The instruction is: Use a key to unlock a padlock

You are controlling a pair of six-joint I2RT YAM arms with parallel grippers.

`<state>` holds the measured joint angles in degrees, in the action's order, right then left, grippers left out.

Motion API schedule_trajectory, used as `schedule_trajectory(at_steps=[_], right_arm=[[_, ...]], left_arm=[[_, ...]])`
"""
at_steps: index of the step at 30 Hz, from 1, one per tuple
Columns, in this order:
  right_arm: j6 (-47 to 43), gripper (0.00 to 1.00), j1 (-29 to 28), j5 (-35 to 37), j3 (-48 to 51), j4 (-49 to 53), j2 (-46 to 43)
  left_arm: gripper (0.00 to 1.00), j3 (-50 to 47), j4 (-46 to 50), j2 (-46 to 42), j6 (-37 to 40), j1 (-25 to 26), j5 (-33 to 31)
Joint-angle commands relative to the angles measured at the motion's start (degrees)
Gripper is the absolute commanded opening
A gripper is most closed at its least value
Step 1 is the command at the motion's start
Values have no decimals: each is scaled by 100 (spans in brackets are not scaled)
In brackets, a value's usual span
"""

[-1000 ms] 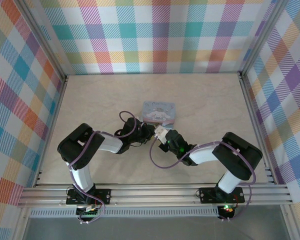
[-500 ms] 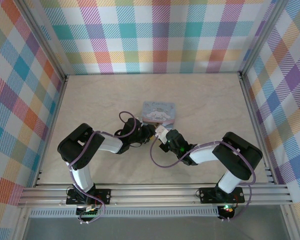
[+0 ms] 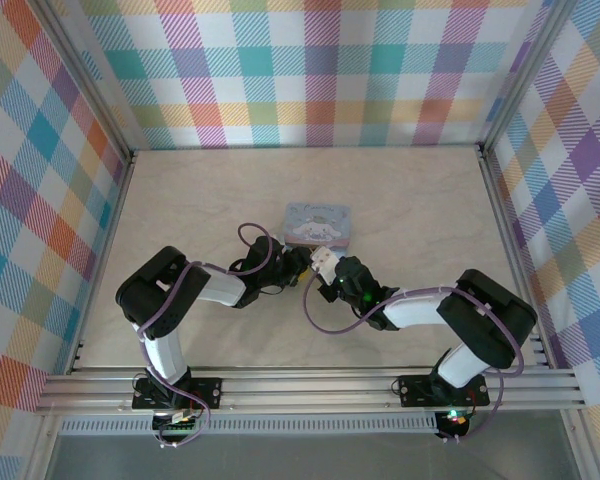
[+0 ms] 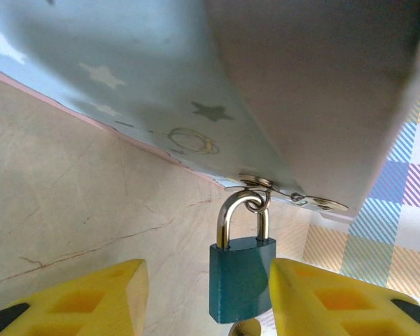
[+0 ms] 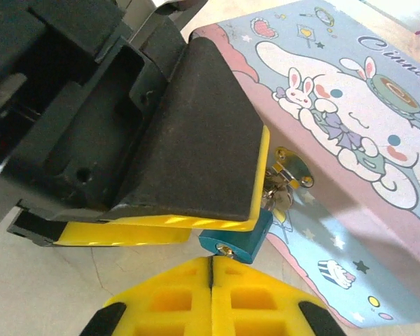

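Teal padlock (image 4: 241, 290) hung on tin box (image 4: 126, 70), left claw (image 4: 206, 283) released around it, right claw (image 5: 211, 262) clenched

Pale blue cartoon-printed tin box (image 3: 318, 222) on beige marbled tabletop (image 3: 410, 195), plaid walls (image 3: 310, 70)

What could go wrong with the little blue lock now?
The left end effector stands open around the padlock, so nothing steadies it on the tin box clasp, and it might swing away. The right end effector is shut right at its underside; a twist could drag the tin box.
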<state>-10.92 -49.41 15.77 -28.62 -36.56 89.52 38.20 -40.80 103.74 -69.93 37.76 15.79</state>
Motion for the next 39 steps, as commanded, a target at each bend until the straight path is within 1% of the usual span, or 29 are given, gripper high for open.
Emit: schedule_trajectory(at_steps=[1,5,12,16,20,26,29,30,33,34,36,39], right_arm=[[191,0,44,-169,-112,-1,-58],[199,0,45,-162,-120,-1,-53],[213,0,54,-143,-122,-1,-39],[264,0,71,-153,-124,-1,-39],[308,0,80,-166,-118,-1,-39],[351,0,124,-172,-88,-1,-78],[371,0,161,-143,-28,181,-153],[363,5,168,-113,13,188,-177],[306,13,168,-19,103,207,-237],[278,17,169,4,127,232,-257],[227,25,168,69,175,242,-300],[98,34,168,127,242,284,-394]], left_arm=[[49,127,-369,145,-180,46,22],[48,162,-513,256,-308,56,64],[41,264,-537,317,-382,74,86],[39,335,-602,391,-457,91,125],[35,373,-647,434,-501,104,144],[24,375,-667,415,-512,108,135],[15,367,-670,392,-504,109,120],[12,371,-658,388,-503,105,117],[5,378,-658,403,-498,103,126],[4,381,-658,401,-508,103,126],[2,373,-660,383,-512,107,125],[2,355,-602,336,-504,109,92]])
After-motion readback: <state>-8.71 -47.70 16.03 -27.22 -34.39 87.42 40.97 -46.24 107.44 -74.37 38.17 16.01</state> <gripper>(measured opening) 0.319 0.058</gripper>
